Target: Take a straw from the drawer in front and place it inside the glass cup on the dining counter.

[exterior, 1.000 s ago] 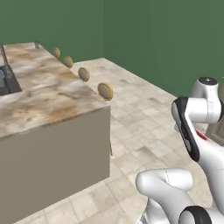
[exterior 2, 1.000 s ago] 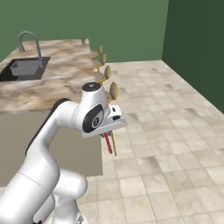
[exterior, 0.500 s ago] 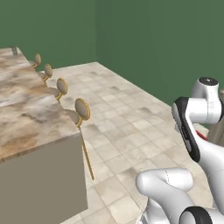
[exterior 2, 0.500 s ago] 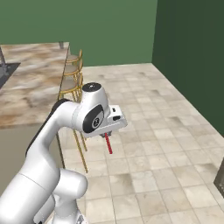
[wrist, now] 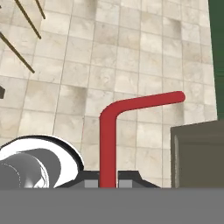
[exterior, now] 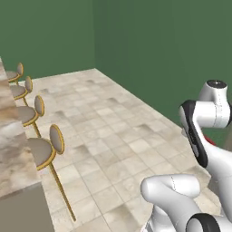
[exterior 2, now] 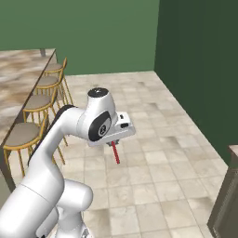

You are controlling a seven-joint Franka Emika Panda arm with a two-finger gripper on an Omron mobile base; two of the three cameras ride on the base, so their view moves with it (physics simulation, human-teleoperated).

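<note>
Straw in hand, carrying toward the counter

The gripper (exterior 2: 115,142) is clamped on the red straw (exterior 2: 115,152), which hangs below it over the tiled floor (exterior 2: 153,153); in the hand view the straw (wrist: 108,144) rises from between the tips and bends toward 2 o'clock. This looks like the carry step: pick done, placing not yet begun. The counter (exterior 2: 16,90) lies at 9 to 10 o'clock in the right base view, behind a row of stools (exterior 2: 39,100). Next, the base likely needs to bring the cup within reach. I cannot make out the cup, and the counter is cut off at the frame edge.
</note>
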